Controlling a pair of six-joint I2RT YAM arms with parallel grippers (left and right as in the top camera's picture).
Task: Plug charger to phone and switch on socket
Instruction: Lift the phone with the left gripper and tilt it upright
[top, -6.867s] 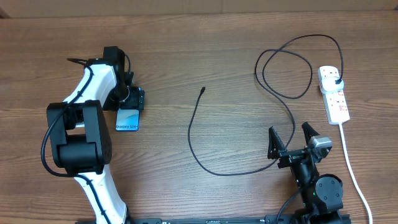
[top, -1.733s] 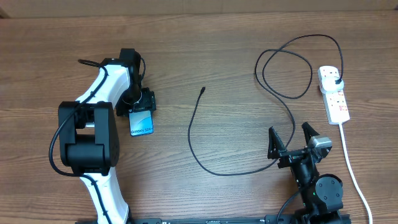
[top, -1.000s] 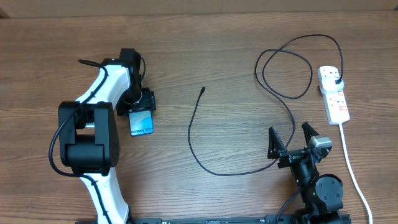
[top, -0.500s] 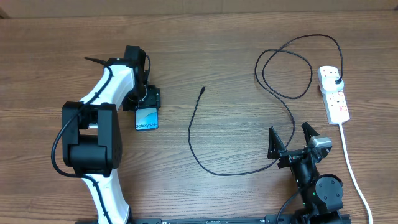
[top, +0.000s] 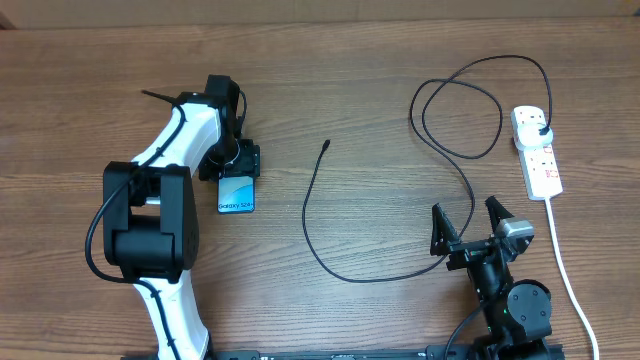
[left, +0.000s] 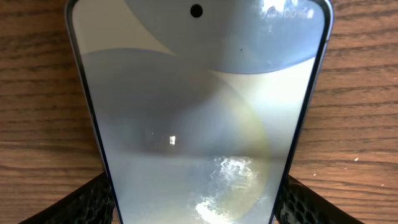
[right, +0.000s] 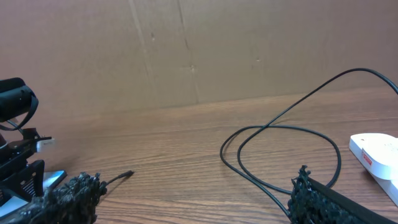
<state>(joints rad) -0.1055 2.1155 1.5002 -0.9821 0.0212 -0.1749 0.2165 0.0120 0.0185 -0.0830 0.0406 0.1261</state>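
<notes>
Between the left fingers, clamped on its edges, sits the phone; the right fingers stand apart

Blue-cyan phone, black charger, white socket with red markings, brown wood-grain table

A robotics lab bench is suggested — a left arm and a right arm are mounted at a wood-grain table, backed by a plain brown board, probably cardboard.

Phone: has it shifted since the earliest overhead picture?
Yes. The phone, held by the left gripper, is now closer to the loose tip of the charger.
</notes>
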